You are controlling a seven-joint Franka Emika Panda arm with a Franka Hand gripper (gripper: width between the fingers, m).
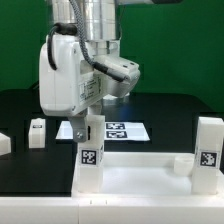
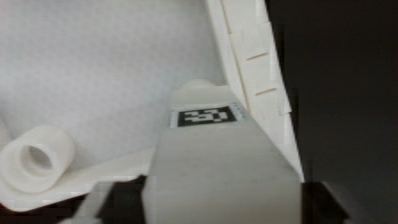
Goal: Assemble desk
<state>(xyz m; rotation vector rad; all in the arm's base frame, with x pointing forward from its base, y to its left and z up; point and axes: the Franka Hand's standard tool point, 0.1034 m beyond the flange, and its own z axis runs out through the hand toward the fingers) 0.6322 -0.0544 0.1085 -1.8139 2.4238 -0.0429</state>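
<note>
The white desk top [image 1: 140, 172] lies flat at the front of the table. One tagged white leg [image 1: 88, 155] stands upright on its corner at the exterior view's left, and my gripper [image 1: 88, 127] reaches down over the top of this leg. In the wrist view the leg [image 2: 214, 150] fills the space between my fingers [image 2: 345, 200], with a black finger pad on each side, and the gripper [image 2: 222, 202] is opening around it. A round socket [image 2: 36, 160] shows beside the leg on the desk top [image 2: 98, 80]. A second leg [image 1: 208, 150] stands at the right corner.
A loose leg [image 1: 37, 132] lies on the black table at the exterior view's left, and another white part [image 1: 4, 143] shows at the left edge. The marker board [image 1: 118, 130] lies behind the desk top. The arm's white body rises above.
</note>
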